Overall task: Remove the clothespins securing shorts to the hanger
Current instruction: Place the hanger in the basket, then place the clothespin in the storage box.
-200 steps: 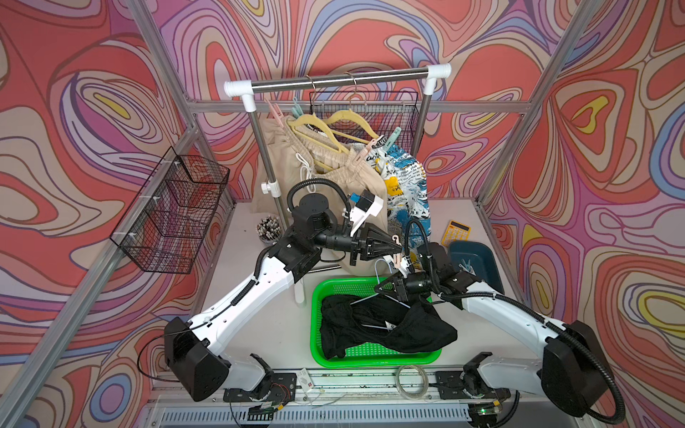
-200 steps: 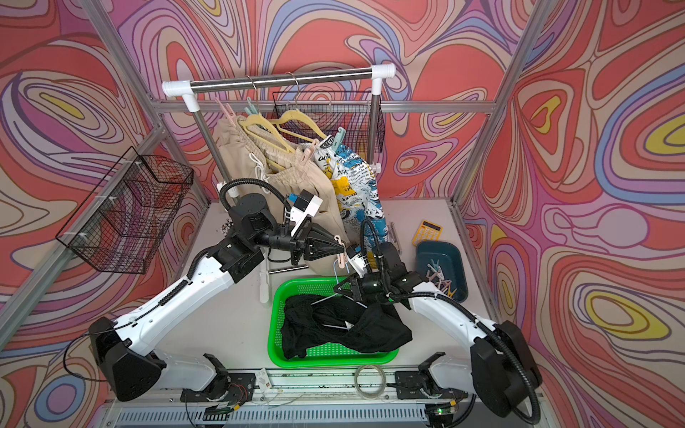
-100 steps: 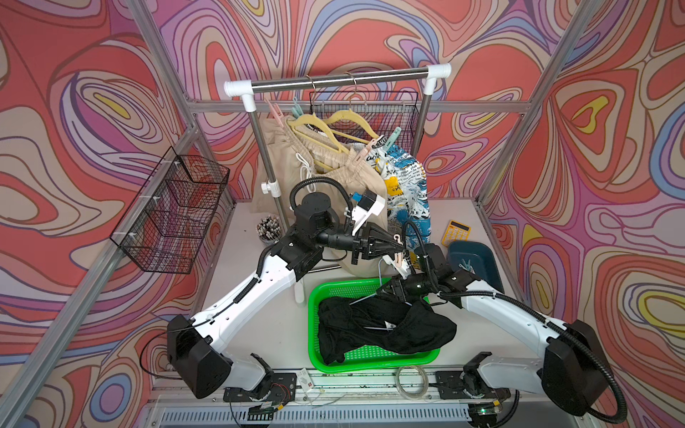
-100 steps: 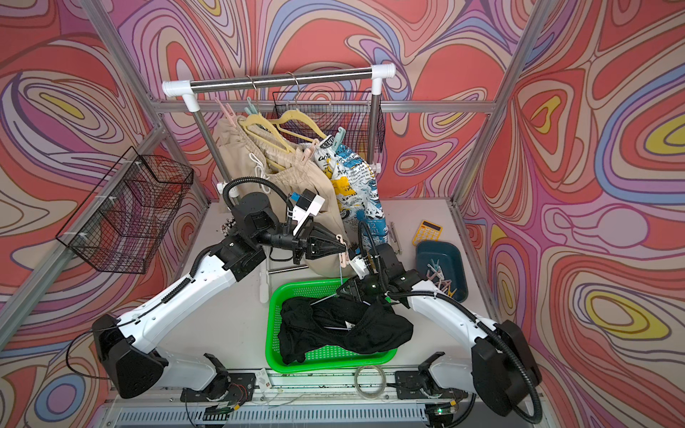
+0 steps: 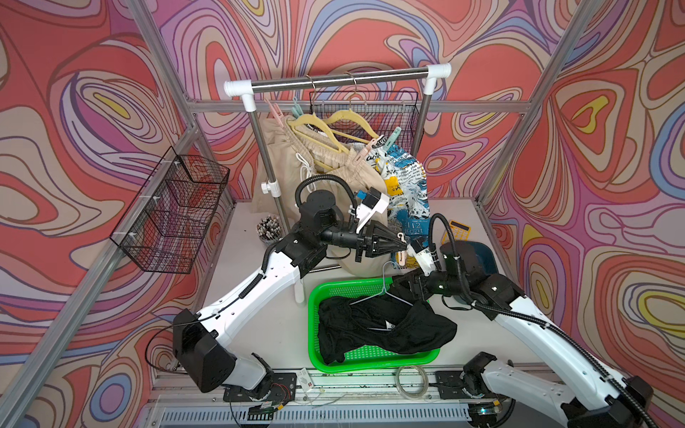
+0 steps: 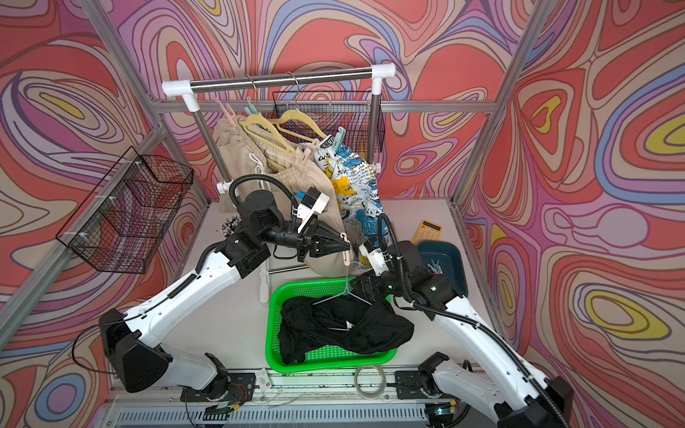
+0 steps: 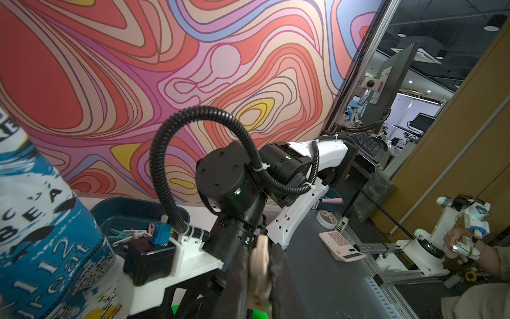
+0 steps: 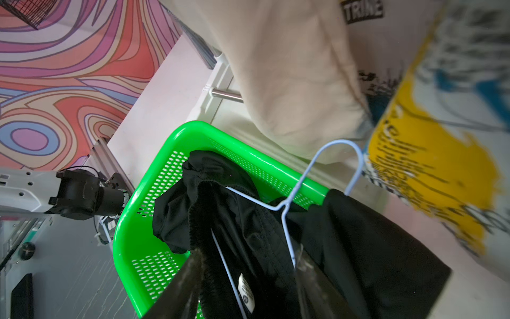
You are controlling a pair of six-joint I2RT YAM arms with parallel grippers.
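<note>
Pink clothespin (image 7: 259, 256): pinched at the tip of the left gripper (image 5: 398, 245) above the tabletop's middle, probably bound for the blue tray (image 5: 485, 255) at the right edge (other pins lie there).

Black shorts (image 5: 389, 329), wire hanger (image 5: 381, 292): in the green basket (image 5: 315, 296) at the front edge. The right gripper (image 8: 248, 252) is spread over them, seemingly about to grab.

Beige shorts (image 5: 281, 163), printed shorts (image 5: 404, 174): hanging at the back, pins on.

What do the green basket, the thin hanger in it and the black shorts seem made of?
Green basket: glossy moulded plastic, perforated walls. Hanger: thin wire, probably metal with pale coating, twisted neck. Black shorts: soft matte fabric, folded, ribbed waistband.
</note>
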